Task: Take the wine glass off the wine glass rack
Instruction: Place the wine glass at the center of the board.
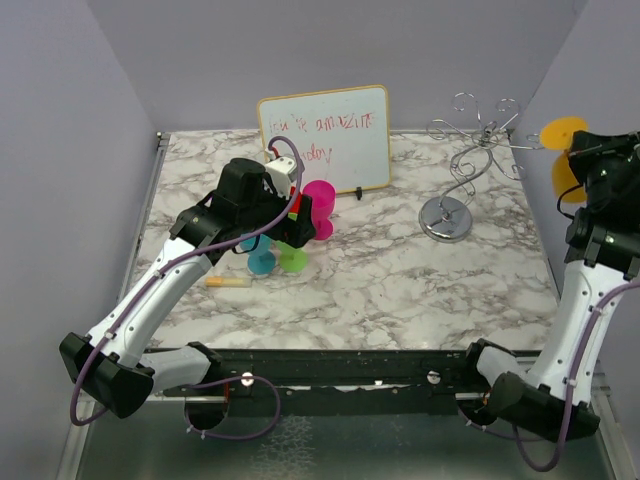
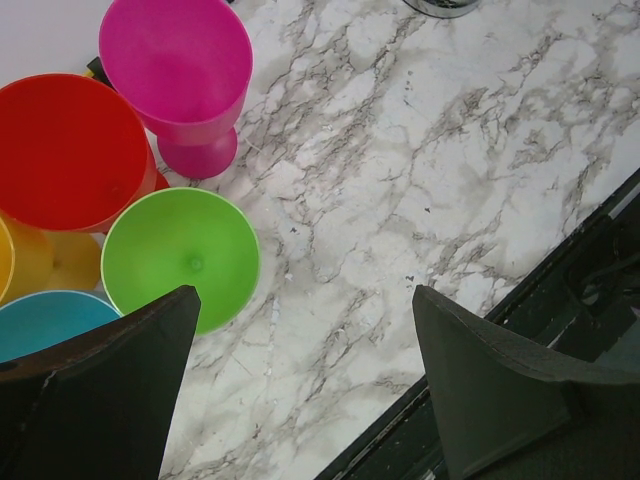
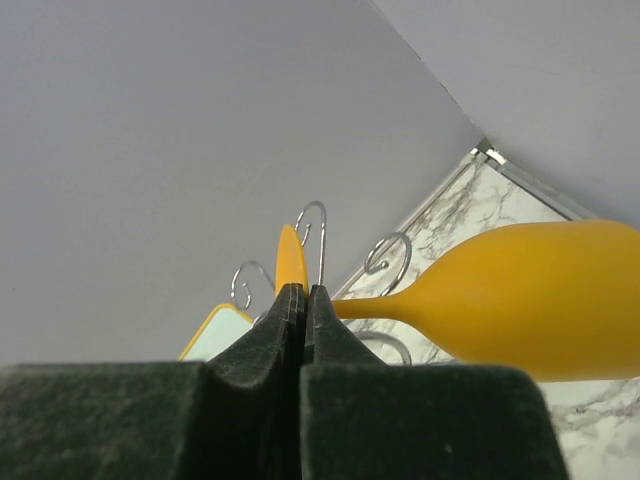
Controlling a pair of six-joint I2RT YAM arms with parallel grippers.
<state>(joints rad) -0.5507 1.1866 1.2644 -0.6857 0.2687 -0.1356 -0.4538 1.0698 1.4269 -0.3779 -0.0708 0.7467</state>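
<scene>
Your right hand (image 3: 305, 300) is pinched shut on the thin round foot of the yellow, plastic-looking wine glass (image 3: 540, 300). The glass hangs upside down at a slant in the air, apart from the silver wire rack (image 1: 447, 217) on the white marble surface (image 1: 400, 280). It looks light, stiff and smooth, so it may pivot in that edge grip, and the stem would likely give a surer hold. Your left hand (image 2: 305, 300) gapes wide, holding nothing, above a cluster of bright cups (image 2: 180, 255).

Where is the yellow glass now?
The yellow wine glass is at the top view's far right, held in the right end effector, just right of the arms of the wine glass rack.
</scene>
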